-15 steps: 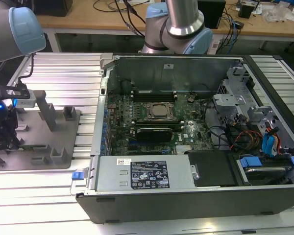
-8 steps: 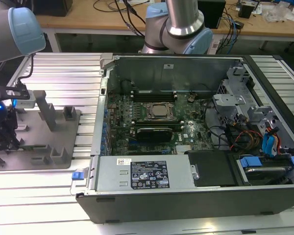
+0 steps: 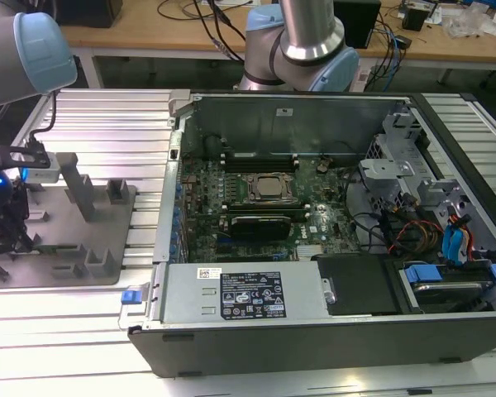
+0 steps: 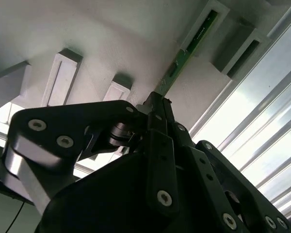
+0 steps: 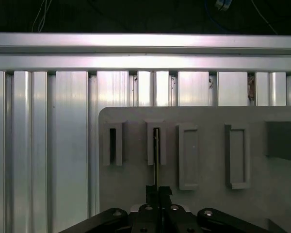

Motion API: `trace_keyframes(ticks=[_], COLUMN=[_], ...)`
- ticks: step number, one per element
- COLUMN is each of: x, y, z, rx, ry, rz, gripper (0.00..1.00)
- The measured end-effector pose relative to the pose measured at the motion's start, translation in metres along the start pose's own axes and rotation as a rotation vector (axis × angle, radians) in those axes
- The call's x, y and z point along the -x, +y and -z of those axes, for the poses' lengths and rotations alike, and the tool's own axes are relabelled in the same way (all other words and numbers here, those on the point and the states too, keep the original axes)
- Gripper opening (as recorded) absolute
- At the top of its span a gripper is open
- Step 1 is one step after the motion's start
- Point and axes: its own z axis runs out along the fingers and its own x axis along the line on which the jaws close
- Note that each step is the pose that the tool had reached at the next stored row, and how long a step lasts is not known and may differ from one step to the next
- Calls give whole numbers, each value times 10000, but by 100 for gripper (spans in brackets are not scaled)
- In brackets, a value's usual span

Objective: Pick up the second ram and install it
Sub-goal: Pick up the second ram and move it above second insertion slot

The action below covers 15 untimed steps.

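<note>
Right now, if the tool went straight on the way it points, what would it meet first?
The tool looks shut on the second ram, whose far end sits in a slotted holder block. Going straight on, it would probably meet that block first; depth is unclear.

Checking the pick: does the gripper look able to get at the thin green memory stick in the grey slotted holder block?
Likely yes: in both wrist views the gripper looks shut on the thin green memory stick, one end in the grey slotted holder block; nothing lies between.
</note>
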Motion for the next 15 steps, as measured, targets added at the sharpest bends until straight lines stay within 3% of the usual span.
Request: trace_keyframes(ticks=[3, 10, 15], x=[-1, 4, 5], y=[1, 5, 6], z=[4, 229, 292], rx=[-1, 0, 0], ry=[-1, 0, -1], rz=[0, -1, 0], gripper=[9, 9, 9])
